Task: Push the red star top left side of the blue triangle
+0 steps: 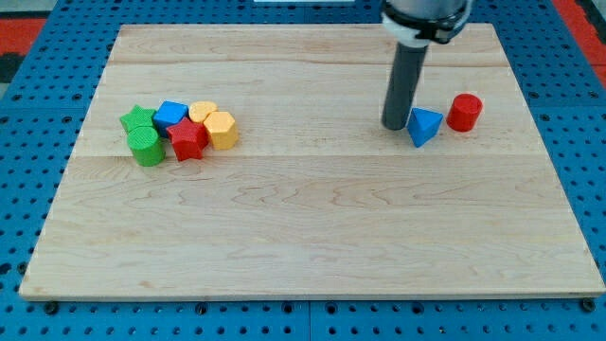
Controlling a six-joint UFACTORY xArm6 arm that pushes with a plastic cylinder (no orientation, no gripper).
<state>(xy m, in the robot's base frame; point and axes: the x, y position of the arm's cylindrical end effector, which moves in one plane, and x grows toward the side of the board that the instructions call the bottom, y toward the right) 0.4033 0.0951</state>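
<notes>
While my tip (394, 125) touches the blue triangle (424, 126) — holding nothing — red star (188, 141) lies far left.

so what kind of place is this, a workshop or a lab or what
Probably a robotics lab bench: a light wooden board on a blue perforated table, small coloured blocks such as the red star block, and my tip just left of the blue triangle block.

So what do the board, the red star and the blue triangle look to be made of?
Board: pale wood, likely matte, with visible grain and plank seams. Red star and blue triangle: solid-coloured, smooth, probably painted wood or plastic; unclear which. My tip sits just left of the triangle.
</notes>
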